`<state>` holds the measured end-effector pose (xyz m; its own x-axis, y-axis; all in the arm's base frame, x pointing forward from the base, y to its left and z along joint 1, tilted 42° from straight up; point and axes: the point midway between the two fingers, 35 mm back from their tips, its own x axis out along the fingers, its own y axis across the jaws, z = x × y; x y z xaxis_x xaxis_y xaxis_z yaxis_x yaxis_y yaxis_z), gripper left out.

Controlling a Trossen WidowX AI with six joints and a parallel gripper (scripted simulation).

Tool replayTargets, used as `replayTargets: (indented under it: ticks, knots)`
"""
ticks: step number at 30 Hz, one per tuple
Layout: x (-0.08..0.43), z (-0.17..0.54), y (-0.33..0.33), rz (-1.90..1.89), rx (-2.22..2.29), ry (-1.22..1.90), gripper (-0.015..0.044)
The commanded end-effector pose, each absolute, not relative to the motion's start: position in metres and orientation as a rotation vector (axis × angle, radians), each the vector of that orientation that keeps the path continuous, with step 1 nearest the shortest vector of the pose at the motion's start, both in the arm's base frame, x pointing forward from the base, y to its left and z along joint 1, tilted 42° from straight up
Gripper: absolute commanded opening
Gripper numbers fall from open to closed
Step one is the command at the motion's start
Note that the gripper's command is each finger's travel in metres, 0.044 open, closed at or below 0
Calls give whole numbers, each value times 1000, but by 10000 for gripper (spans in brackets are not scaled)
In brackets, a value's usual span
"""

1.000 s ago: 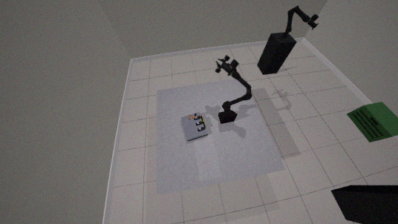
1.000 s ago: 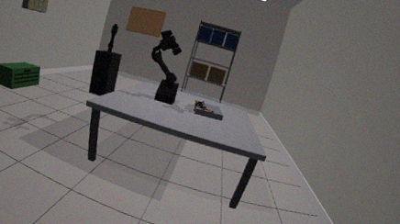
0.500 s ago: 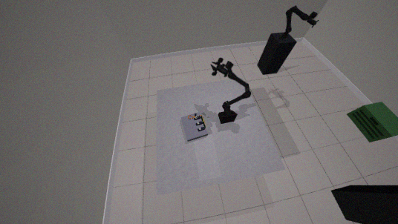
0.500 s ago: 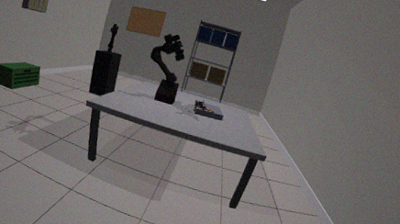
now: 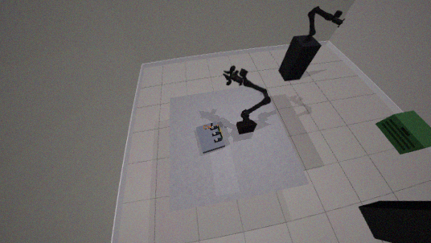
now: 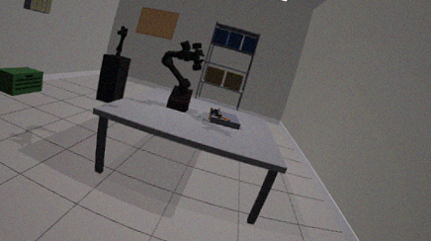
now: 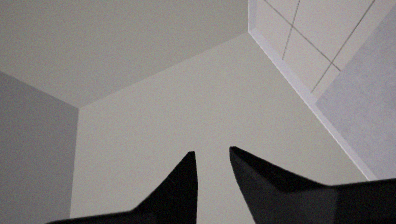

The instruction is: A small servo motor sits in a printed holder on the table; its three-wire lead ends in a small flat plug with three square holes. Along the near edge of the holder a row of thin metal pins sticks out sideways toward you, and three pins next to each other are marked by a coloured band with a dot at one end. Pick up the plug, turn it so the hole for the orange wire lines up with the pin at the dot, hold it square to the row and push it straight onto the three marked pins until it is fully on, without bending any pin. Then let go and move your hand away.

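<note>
The grey holder (image 5: pixel 207 142) (image 6: pixel 231 124) lies on the table (image 5: pixel 189 173) (image 6: pixel 152 122). Small dark parts (image 5: pixel 216 133) sit on it, with orange bits (image 5: pixel 206 127) at one end. The servo, plug, pins, coloured band and dot are too small to tell apart. My gripper (image 5: pixel 226 77) (image 6: pixel 200 61) (image 7: pixel 212 155) is raised high above the table, off to the side of the holder. In the wrist view its two dark fingers stand a narrow gap apart with only wall between them. It is open and empty. The holder is out of the wrist view.
A second dark arm stands on a black pedestal (image 5: pixel 298 60) (image 6: pixel 112 78) beyond the table. A green box (image 5: pixel 412 130) (image 6: pixel 20 80) is on the floor. A shelf with blue and brown boxes stands at the back wall in the exterior view. The wrist view shows walls and a floor corner.
</note>
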<state>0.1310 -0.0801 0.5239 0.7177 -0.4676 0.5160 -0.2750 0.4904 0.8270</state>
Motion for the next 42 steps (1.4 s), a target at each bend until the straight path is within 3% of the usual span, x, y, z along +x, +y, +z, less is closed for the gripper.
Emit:
replayTargets:
  ticks: [1,42]
  knots:
    - [145,516,-80,-145,1036,-750,115]
    - [265,415,-49,-145,458,-296,115]
